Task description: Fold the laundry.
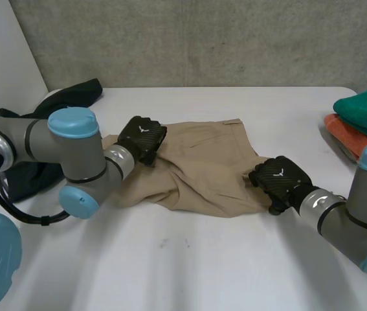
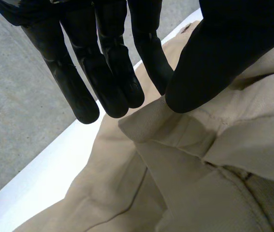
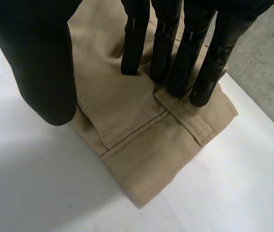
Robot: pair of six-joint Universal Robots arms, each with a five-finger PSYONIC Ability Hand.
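While the tan garment (image 1: pixel 202 172) lies crumpled on the white desk (image 1: pixel 189 265), the left hand (image 1: pixel 142 138) pinches a raised fold at one edge of it between thumb and straight fingers. The right hand (image 1: pixel 279 180) rests on the garment's opposite corner, its fingers straight and pressing a seam, thumb held apart.

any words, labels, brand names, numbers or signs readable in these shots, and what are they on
No readable words or numbers in any view.
Left hand: a small white emblem on its back, a Y-like mark, not lettering.
Right hand: the same small white emblem on its back, no lettering.
Tan garment: plain stitching and seams in both wrist views, no tag or print showing.
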